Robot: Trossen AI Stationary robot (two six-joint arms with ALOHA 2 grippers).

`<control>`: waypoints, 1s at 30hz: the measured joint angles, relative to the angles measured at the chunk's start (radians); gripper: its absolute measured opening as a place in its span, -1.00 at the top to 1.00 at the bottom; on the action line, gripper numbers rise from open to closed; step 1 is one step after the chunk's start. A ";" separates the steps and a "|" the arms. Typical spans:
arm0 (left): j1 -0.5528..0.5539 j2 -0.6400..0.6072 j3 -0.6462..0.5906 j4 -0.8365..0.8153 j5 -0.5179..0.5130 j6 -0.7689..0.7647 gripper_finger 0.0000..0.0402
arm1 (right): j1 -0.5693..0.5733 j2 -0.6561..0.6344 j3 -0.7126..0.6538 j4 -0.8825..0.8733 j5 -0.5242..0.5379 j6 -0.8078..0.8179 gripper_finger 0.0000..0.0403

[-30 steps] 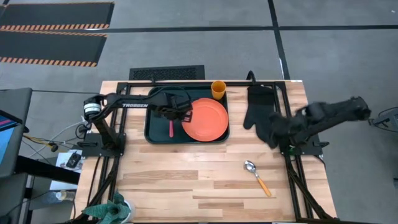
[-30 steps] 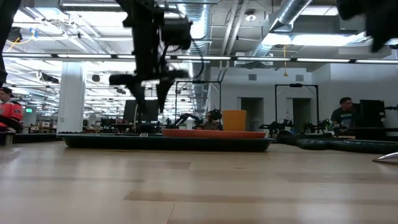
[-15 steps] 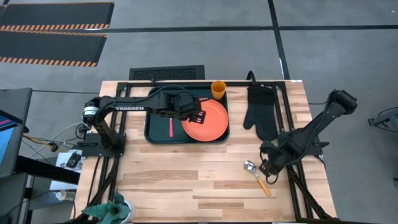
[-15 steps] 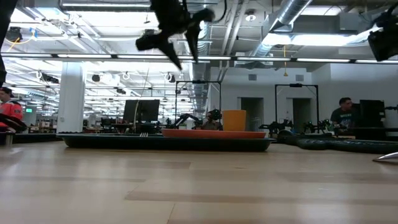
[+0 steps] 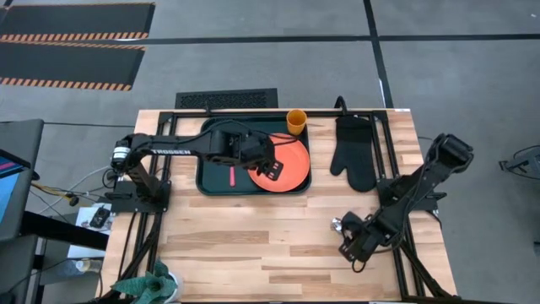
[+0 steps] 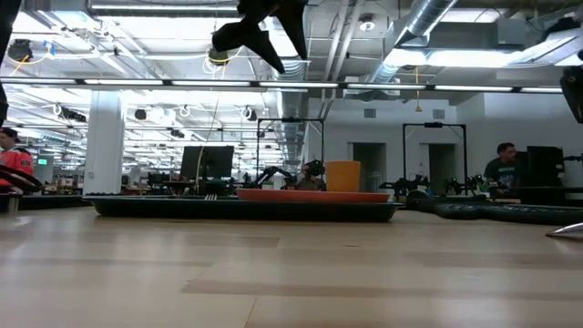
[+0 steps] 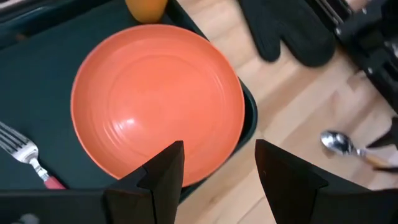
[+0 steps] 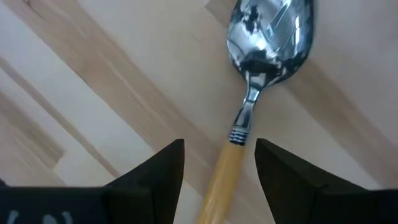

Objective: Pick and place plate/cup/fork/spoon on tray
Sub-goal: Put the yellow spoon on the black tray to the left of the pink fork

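1. High view: plate point(image 5: 283, 162) and fork point(image 5: 231, 176) are sitting in the tray point(image 5: 208, 179), and the cup point(image 5: 296, 122) is at the tray's far right corner. The spoon is the only thing left out, on the bare bench point(image 5: 236, 245) near the right side, and from up here my right arm mostly covers it. The right end effector point(image 5: 352, 243) is right over it. The left end effector point(image 5: 268, 166) hangs over the plate with nothing in it. A black mitt point(image 5: 354, 154) lies just right of the tray.

2. Low view: tray point(image 6: 246, 209) with the plate point(image 6: 314, 195) and cup point(image 6: 342, 176) in it, wood bench point(image 6: 273, 273) in front. Behind is a big open workshop with ceiling ducts, lit strips and a couple of people way back. The left end effector point(image 6: 260, 27) is up high, clear of everything.

3. Left wrist view: fingers point(image 7: 163, 173) about half open, empty, above the plate point(image 7: 155, 102). Fork point(image 7: 25, 157) is beside it on the tray, and the spoon point(image 7: 342, 145) is out on the wood.

4. Right wrist view: fingers point(image 8: 169, 167) about half open, straddling the spoon point(image 8: 261, 56) just where the yellow handle meets the metal neck. I can't tell if they're touching the wood yet.

5. So I'd say we're on the last item. Next it needs to drop down, close on the handle, then carry it over to the tray. It's thin and flat, so it could slip.
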 joint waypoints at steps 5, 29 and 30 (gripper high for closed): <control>-0.029 0.000 0.000 -0.001 -0.009 0.023 0.08 | 0.005 0.086 0.005 0.008 -0.050 0.054 -0.04; -0.090 0.000 0.000 0.142 0.023 0.258 0.08 | -0.051 -0.179 0.092 0.123 0.237 -0.017 0.96; -0.091 0.000 0.000 0.184 0.059 0.312 0.08 | -0.051 -0.208 0.093 0.158 0.277 -0.044 0.97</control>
